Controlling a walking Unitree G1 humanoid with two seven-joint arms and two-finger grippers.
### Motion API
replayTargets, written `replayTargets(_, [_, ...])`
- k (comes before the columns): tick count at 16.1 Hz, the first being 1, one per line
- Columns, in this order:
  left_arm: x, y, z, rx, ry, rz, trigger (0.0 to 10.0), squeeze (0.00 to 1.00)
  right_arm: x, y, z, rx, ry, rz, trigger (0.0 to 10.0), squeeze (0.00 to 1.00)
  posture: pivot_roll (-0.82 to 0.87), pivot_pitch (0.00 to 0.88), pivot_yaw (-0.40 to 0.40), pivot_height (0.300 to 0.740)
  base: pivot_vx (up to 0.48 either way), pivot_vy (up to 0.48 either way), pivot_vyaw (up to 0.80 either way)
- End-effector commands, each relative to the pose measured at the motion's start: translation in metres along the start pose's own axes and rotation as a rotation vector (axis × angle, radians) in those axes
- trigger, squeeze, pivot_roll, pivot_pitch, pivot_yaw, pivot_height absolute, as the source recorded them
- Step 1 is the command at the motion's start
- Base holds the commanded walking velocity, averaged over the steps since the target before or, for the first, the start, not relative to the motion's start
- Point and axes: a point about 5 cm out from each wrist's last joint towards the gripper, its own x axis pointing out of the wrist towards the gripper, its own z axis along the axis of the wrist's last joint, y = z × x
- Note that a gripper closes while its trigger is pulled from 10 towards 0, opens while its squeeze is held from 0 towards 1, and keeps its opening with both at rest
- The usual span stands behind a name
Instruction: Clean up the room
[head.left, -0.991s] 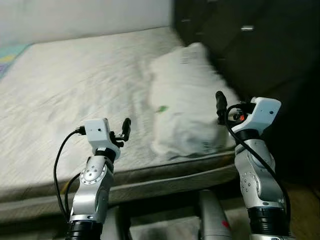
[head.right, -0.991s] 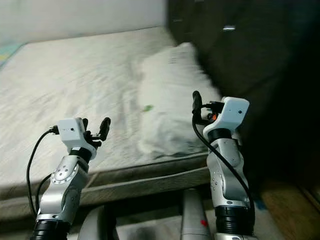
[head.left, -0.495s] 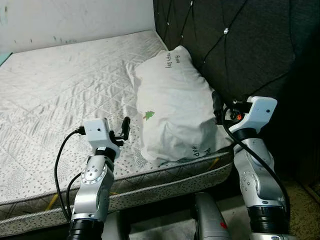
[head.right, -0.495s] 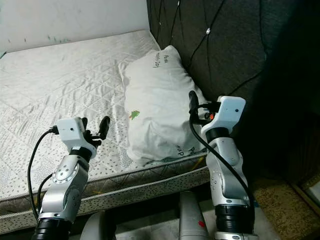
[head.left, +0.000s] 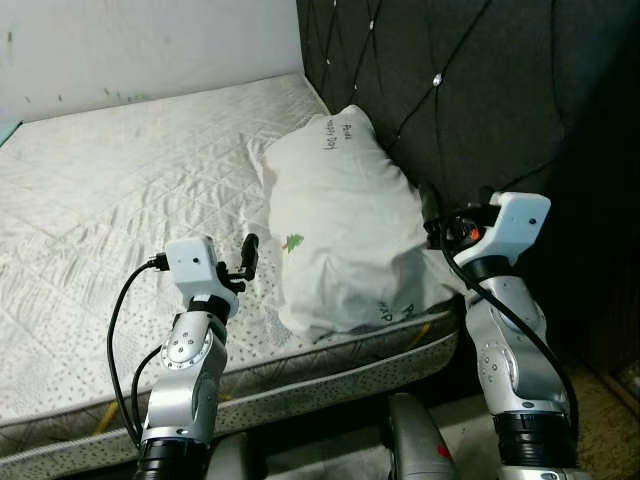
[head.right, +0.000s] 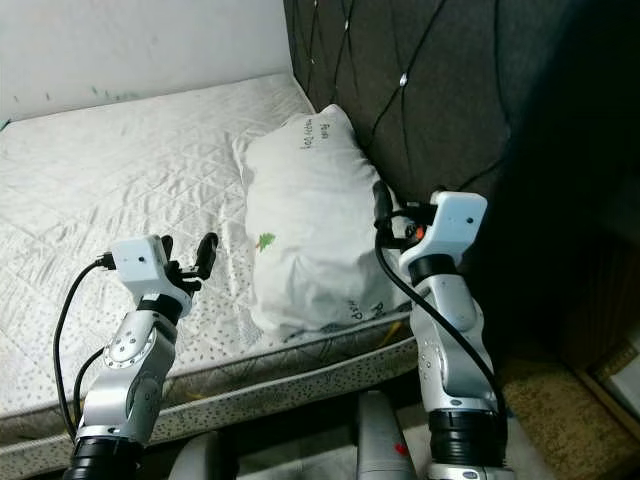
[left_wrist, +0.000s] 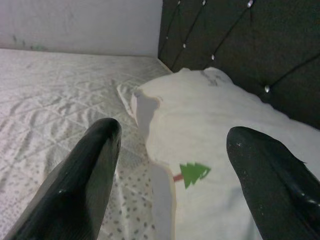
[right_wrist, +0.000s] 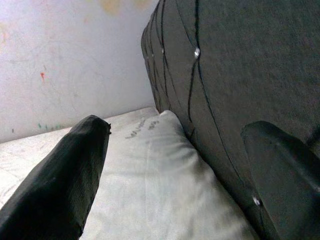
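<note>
Bare quilted mattress (head.left: 120, 200) fills the bed, with a white pillow (head.left: 345, 235) lying against the dark tufted headboard (head.left: 450, 90). Left fingers (head.left: 250, 257), spread wide and holding nothing, hover at the pillow's 9 o'clock. Right fingers (right_wrist: 65, 175), also wide and holding nothing, sit at its 3 o'clock edge by the headboard.

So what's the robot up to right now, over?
Both grippers open, empty: left gripper over mattress, right gripper at pillow's headboard side. Pillow untouched. Nothing blocking.
</note>
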Motion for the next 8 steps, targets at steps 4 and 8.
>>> replayTargets(4, [-0.0001, -0.0001, 0.0013, 0.005, -0.009, -0.005, 10.0, 0.0, 0.0004, 0.0118, 0.0055, -0.007, -0.022, 0.06, 10.0, 0.0, -0.19, 0.0, 0.127, 0.701, 0.0, 0.0, 0.0])
replayTargets(8, [-0.0012, -0.0002, -0.001, 0.003, -0.004, -0.01, 10.0, 0.0, -0.002, 0.0062, 0.0056, -0.023, -0.02, 0.048, 10.0, 0.0, -0.19, 0.0, 0.131, 0.74, 0.0, 0.0, 0.0])
